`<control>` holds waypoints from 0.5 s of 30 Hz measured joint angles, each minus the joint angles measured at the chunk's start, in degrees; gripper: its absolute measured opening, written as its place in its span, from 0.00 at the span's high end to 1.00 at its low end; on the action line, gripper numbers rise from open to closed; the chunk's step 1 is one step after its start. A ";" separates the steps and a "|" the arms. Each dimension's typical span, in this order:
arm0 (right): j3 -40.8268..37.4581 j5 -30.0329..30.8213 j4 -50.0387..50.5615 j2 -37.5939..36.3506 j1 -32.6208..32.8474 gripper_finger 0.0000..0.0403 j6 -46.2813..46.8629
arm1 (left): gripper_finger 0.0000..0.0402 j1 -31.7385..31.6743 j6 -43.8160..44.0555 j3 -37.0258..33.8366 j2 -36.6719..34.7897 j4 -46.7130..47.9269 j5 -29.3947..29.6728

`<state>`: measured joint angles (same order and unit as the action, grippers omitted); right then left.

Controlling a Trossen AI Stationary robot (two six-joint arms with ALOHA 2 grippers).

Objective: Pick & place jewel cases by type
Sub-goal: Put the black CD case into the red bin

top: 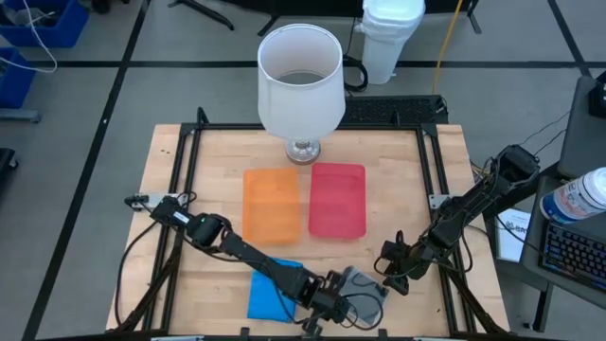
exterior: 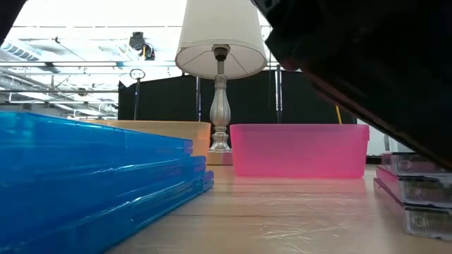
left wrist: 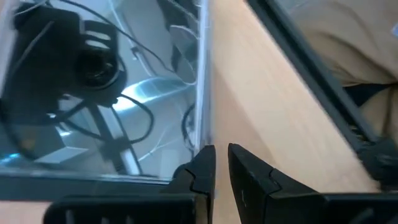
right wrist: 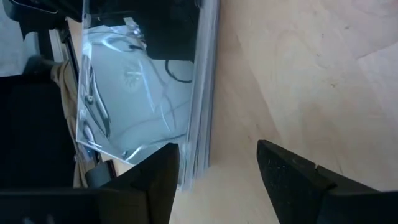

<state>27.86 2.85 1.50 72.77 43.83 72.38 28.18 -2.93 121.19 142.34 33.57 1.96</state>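
Note:
A stack of clear-grey jewel cases (top: pixel 365 284) lies near the table's front edge, right of centre, and shows in the low view as the clear-grey stack (exterior: pixel 417 190). A stack of blue jewel cases (top: pixel 268 294) lies to its left. My left gripper (top: pixel 333 305) points down with its fingers almost together at the clear stack's left side, its tips (left wrist: pixel 221 163) beside the top case's edge (left wrist: pixel 202 93). My right gripper (top: pixel 393 272) hangs open just right of the clear stack (right wrist: pixel 140 93), with nothing between its fingers. My left gripper stands with one fingertip (left wrist: pixel 204 158) right at the side edge of the top clear case (left wrist: pixel 200 134), slanting down from the table's left. I cannot tell whether it touches the case.
An orange tray (top: pixel 272 204) and a red tray (top: pixel 337 199) sit side by side at mid-table. A white-shaded lamp (top: pixel 300 80) stands behind them. A dark frame (top: pixel 189 142) runs round the wooden table top. Bare wood lies between the trays and the stacks.

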 joint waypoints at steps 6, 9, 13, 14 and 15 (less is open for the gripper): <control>0.00 0.01 0.00 0.00 0.00 0.48 -0.03 | 0.87 -0.04 -1.06 0.15 -0.39 -0.18 1.02; 0.00 0.02 0.00 0.00 0.00 0.48 -0.04 | 0.87 -0.28 -1.26 0.15 -0.39 -0.18 1.11; 0.00 0.02 0.00 0.00 0.00 0.48 0.00 | 0.87 -0.63 -1.15 0.15 -0.39 -0.18 1.13; 0.00 0.02 0.00 0.00 0.02 0.48 -0.02 | 0.87 -0.73 -1.13 0.15 -0.39 -0.24 1.13; 0.00 0.01 0.00 0.00 0.02 0.48 0.00 | 0.87 -0.86 -1.09 0.15 -0.39 -0.44 1.13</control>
<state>27.86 2.86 1.50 72.77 43.86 72.38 27.32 -4.02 121.34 141.95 33.13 3.09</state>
